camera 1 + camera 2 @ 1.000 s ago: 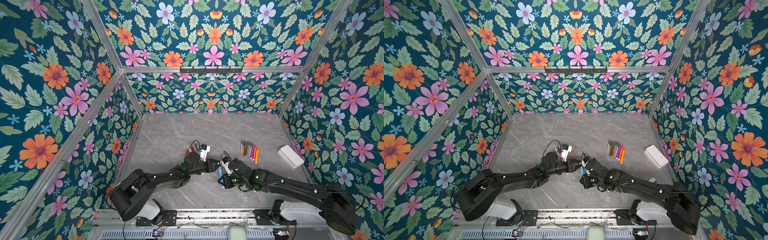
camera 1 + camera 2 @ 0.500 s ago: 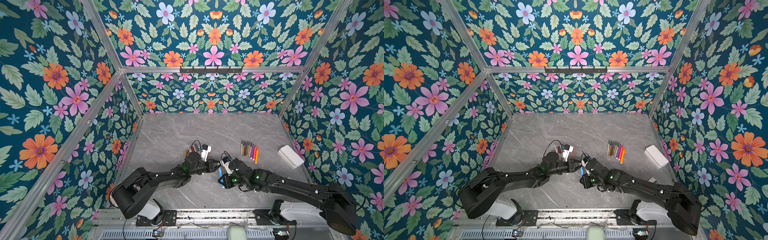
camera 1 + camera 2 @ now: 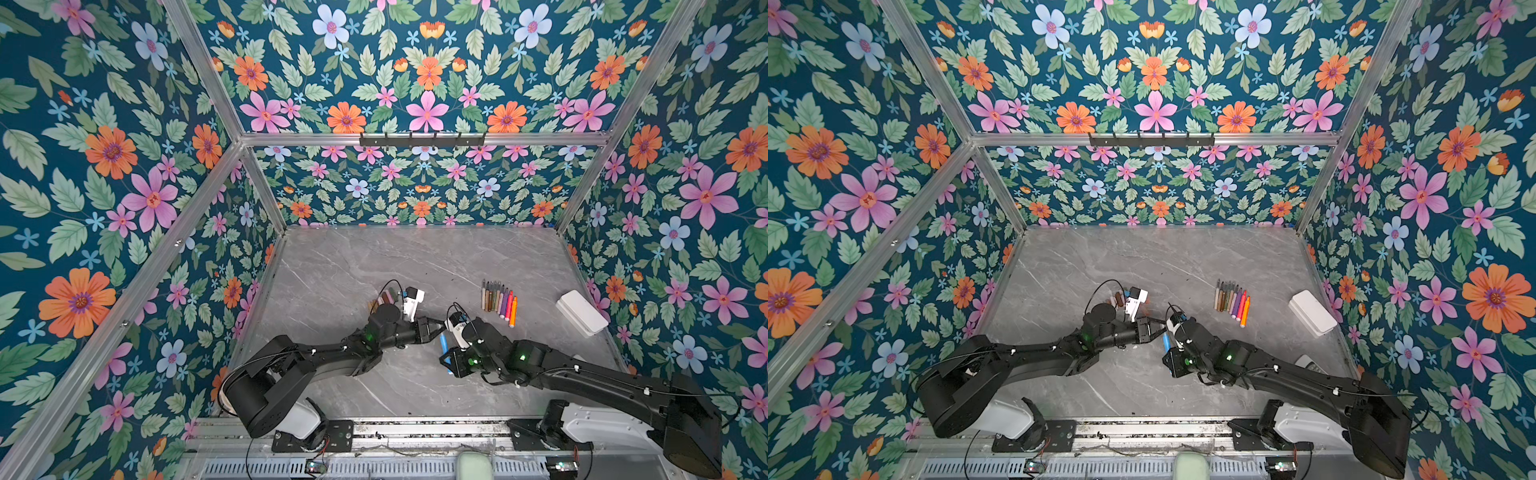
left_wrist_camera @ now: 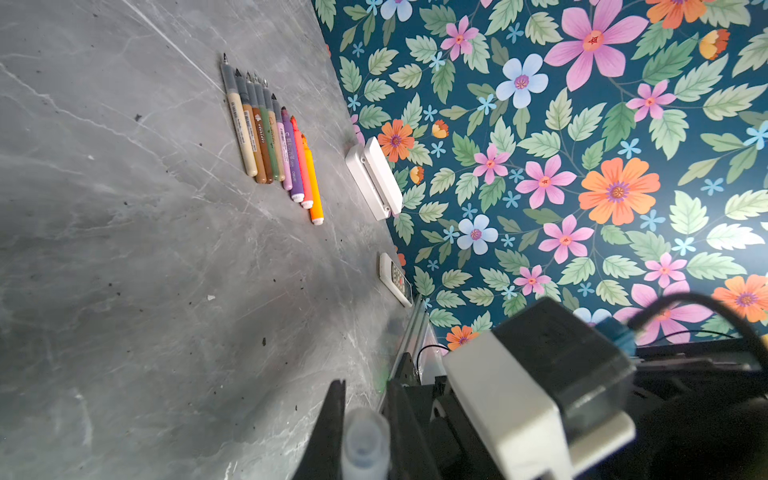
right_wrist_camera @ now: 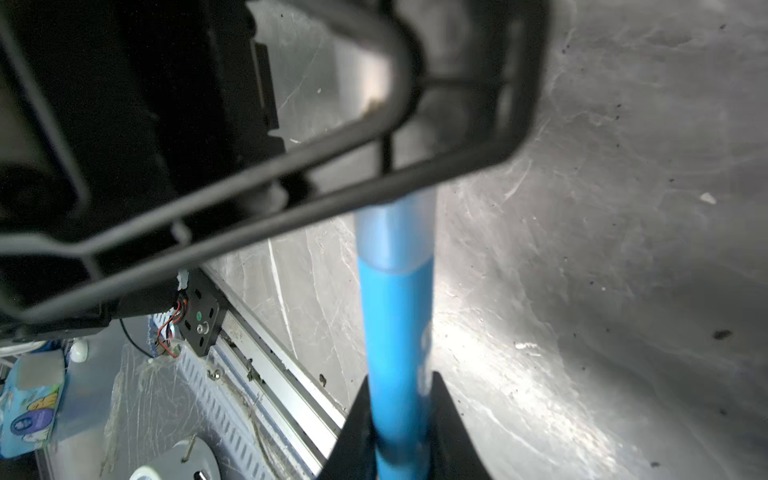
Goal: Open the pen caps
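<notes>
Left gripper: black jaws pinched narrow on the translucent plastic cap.
Right gripper: clamped on the barrel of the slim blue plastic pen, which has the cap seated on its end.
Where: near the front, mid-table, the 2 arms meet over the grey marble-look tabletop.
Row of uncapped coloured pens: lying side by side, further right.
Loose pen caps: clustered behind the left arm.

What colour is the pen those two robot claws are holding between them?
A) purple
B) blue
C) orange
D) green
B: the blue pen is clamped in the right gripper, and the left gripper pinches its translucent cap.
</notes>
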Available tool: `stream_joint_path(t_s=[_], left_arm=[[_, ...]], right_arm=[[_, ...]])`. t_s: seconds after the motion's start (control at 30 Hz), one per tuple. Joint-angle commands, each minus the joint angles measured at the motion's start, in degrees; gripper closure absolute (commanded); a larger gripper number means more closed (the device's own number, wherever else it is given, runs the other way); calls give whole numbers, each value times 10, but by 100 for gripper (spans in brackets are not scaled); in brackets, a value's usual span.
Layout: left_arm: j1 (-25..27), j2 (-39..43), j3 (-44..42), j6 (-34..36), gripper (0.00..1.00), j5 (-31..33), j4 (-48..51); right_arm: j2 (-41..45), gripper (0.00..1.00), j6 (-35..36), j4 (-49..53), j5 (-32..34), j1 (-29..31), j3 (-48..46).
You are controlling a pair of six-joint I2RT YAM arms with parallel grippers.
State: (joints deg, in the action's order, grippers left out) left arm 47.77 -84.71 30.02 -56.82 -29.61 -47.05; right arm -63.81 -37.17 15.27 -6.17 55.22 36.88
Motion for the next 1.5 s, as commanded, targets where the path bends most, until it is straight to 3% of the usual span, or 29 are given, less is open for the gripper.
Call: stream_joint_path(t_s=[0.0,0.17,0.27,0.4,0.53,0.73,0.83,1.03,1.23,1.47], left_arm=[[-1,2,2,7,100,-1,3],[-1,1,7,7,100,-1,5],[-1,2,7,8,100,3,7],[-11,2,9,9,100,10,8],[-57,-4,21,1,100,-15,-7],[-180,-9,58,-37,100,-64,-44],[-194,-12,78,-36,100,-75,-39],[-195,-3,72,-3,100,-65,1],[-195,19,59,94,100,2,175],[-195,-32,43,126,99,10,229]], right_arm=[[5,80,-4,5,24,-1,-2],[9,83,-3,-9,6,0,-7],[11,100,-3,-12,1,-1,-7],[4,100,-6,-15,-3,-1,-9],[-1,100,-15,-30,-12,0,-21],[-16,100,-42,-84,-24,15,-51],[-22,100,-45,-85,-12,31,-52],[-7,100,-46,-77,8,34,-59],[15,100,-47,-42,50,34,-59],[16,100,-57,-42,66,31,-70]])
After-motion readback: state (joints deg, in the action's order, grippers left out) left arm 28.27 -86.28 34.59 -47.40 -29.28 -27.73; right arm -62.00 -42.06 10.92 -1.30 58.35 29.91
